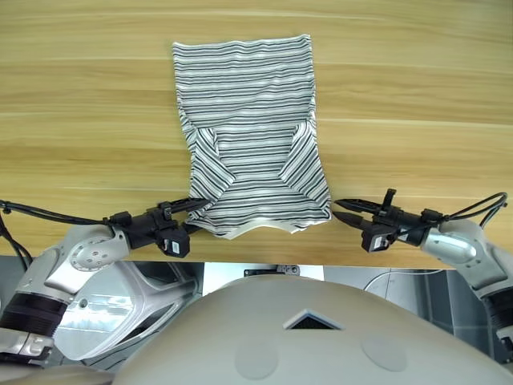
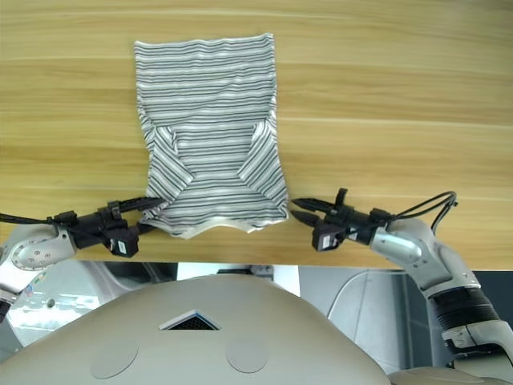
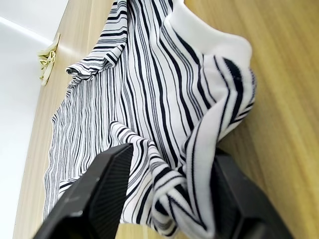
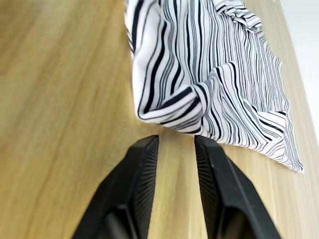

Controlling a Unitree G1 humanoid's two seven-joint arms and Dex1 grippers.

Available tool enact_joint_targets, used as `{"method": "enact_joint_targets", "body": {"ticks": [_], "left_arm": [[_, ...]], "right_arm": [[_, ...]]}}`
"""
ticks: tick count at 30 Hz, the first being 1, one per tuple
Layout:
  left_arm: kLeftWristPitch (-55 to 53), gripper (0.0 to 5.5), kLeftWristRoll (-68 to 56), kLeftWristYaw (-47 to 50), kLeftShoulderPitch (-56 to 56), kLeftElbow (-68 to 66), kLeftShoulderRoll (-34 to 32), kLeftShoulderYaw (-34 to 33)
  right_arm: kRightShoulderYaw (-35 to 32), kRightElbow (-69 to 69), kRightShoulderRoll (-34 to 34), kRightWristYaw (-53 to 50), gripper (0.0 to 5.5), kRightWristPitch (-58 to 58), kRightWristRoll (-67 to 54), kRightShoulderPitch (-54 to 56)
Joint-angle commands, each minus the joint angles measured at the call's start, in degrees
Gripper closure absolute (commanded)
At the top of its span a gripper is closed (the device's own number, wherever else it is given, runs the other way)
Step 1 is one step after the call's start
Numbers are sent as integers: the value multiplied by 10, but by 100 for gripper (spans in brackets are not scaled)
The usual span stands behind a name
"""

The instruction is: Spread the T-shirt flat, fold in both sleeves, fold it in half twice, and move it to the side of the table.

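T-shirt (image 1: 252, 128): you'll see it flat on the table (image 1: 417, 96), both sleeves folded in.
Left gripper (image 1: 191, 206): fingers spread, straddling bunched cloth at the T-shirt's near-left corner.
Right gripper (image 1: 338, 208): fingers slightly parted, holding nothing, just beside the T-shirt's near-right corner.

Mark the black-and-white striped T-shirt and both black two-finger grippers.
black-and-white striped T-shirt (image 1: 248, 104), left eye view, mid-body.
black left gripper (image 1: 197, 214), left eye view, between fingertips.
black right gripper (image 1: 337, 208), left eye view, between fingertips.

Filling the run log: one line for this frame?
black-and-white striped T-shirt: sleeves folded in | left pincer: open around near-left corner | right pincer: open, beside near-right corner
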State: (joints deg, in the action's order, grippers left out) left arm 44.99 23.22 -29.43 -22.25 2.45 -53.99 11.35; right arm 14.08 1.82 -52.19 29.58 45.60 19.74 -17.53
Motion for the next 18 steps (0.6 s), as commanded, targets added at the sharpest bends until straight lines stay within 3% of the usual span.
{"method": "enact_joint_targets", "body": {"ticks": [1, 10, 18], "left_arm": [[-13, 314, 27, -18, -4, -21, -4, 20], [-13, 314, 30, -12, 6, -24, 0, 30], [-14, 314, 28, -11, 7, -18, -3, 28]], "right_arm": [[-6, -4, -13, 19, 381, -38, 11, -18], [-5, -33, -39, 47, 241, -55, 4, -49], [12, -47, -72, 77, 238, -57, -14, -93]]}}
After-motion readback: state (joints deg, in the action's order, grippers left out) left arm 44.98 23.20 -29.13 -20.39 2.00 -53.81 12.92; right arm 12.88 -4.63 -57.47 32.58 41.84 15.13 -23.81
